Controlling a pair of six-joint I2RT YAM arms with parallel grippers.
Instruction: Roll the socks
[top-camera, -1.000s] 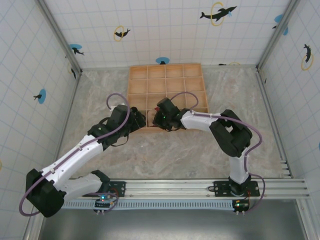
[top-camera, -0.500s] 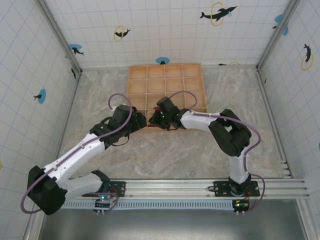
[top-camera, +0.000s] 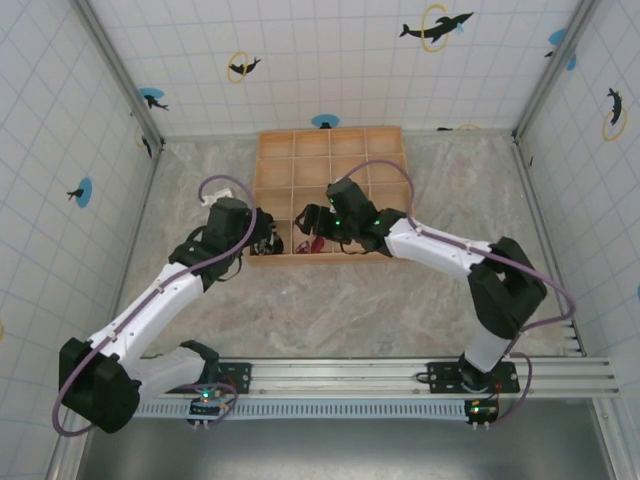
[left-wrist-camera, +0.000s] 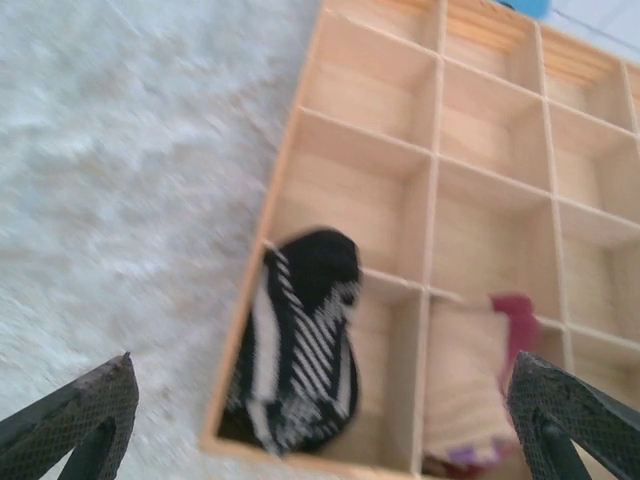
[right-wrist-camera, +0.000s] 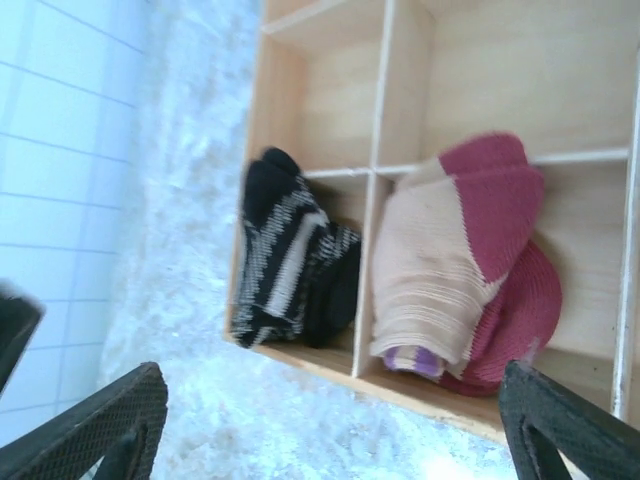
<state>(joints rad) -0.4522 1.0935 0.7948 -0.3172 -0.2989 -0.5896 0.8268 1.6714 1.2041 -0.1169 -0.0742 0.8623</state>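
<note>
Black mesh pads of my right end effector (right-wrist-camera: 335, 440) stand wide apart, grasping nothing; left end effector (left-wrist-camera: 325, 440) equally spread, empty; both hover above the wooden tray (right-wrist-camera: 385, 80); striped sock (right-wrist-camera: 290, 265) bundled in its near-left corner cell, tan-and-red sock (right-wrist-camera: 455, 260) in the adjacent cell; dividers probably keep the rolls from unfurling.

Overhead and close wrist views share the tray (top-camera: 350, 145).

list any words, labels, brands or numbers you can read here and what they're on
No readable text anywhere.
The wooden tray, the striped sock and the tan sock show no lettering or tags.
The wall decals are dolphin pictures with rings, not words.
</note>
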